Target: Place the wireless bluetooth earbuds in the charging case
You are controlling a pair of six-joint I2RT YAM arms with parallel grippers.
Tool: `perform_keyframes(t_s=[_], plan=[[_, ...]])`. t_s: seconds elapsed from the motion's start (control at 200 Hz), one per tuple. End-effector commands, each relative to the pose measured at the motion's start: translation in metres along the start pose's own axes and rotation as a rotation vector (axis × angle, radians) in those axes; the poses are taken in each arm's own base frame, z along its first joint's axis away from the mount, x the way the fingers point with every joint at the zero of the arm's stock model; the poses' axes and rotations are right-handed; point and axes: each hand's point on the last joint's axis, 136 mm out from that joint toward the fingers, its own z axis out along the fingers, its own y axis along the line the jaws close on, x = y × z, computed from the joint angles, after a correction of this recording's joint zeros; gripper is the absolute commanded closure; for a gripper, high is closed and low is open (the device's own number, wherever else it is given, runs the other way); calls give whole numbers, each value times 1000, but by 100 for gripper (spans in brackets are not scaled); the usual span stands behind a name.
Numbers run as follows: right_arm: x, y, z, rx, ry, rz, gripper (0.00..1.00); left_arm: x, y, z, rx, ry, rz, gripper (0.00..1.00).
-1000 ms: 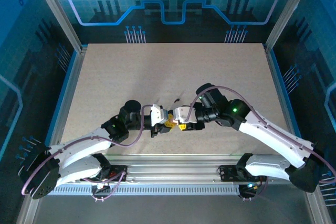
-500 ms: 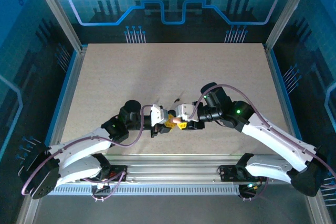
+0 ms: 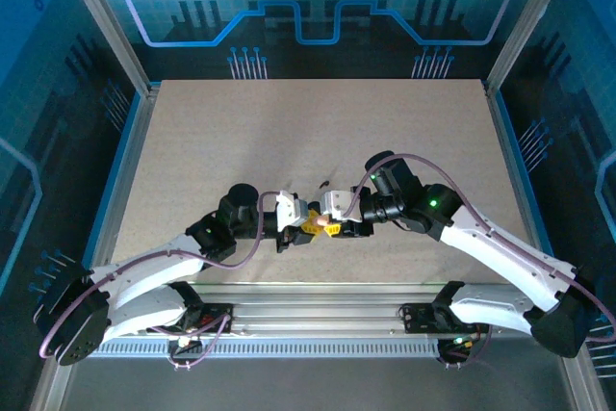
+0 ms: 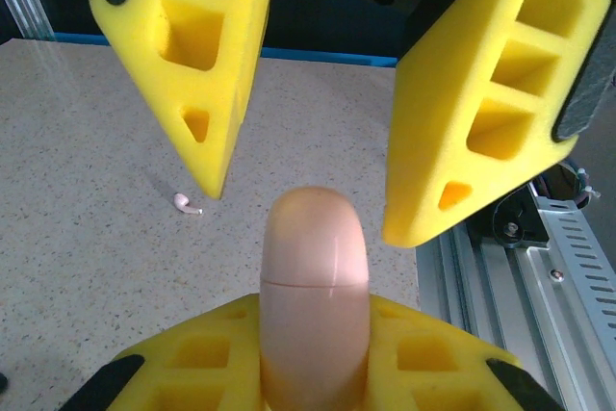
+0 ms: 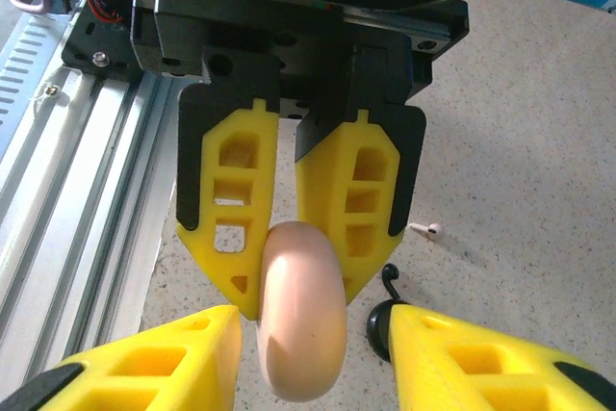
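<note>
Charging case (image 4: 313, 276), pale pink and seemingly closed, is held above the table (image 4: 87, 276), clamped in the left gripper (image 3: 307, 223) and flanked by the parted, untouching fingers of the right gripper (image 3: 333, 229), probably for lid opening, while one earbud (image 4: 186, 203) is left lying nearby.

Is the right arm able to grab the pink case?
Probably yes: the left end effector holds the charging case out, and the open right end effector flanks its free end.
</note>
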Motion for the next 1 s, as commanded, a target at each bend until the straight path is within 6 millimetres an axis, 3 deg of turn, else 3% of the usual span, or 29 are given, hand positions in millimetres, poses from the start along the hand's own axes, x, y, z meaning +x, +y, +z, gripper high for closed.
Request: perform_keyframes(t_s=[0.0, 0.295, 0.545, 0.991], plan=[[3, -12, 0, 41, 11, 24, 56, -22, -7, -1, 38, -64, 33, 83], [-3, -32, -12, 130, -28, 57, 56, -24, -9, 1, 50, -66, 35, 83], [4, -47, -18, 200, -15, 90, 56, -28, -11, 1, 56, -74, 44, 83], [4, -54, -29, 257, -37, 113, 56, -30, -9, 0, 39, -85, 41, 83]])
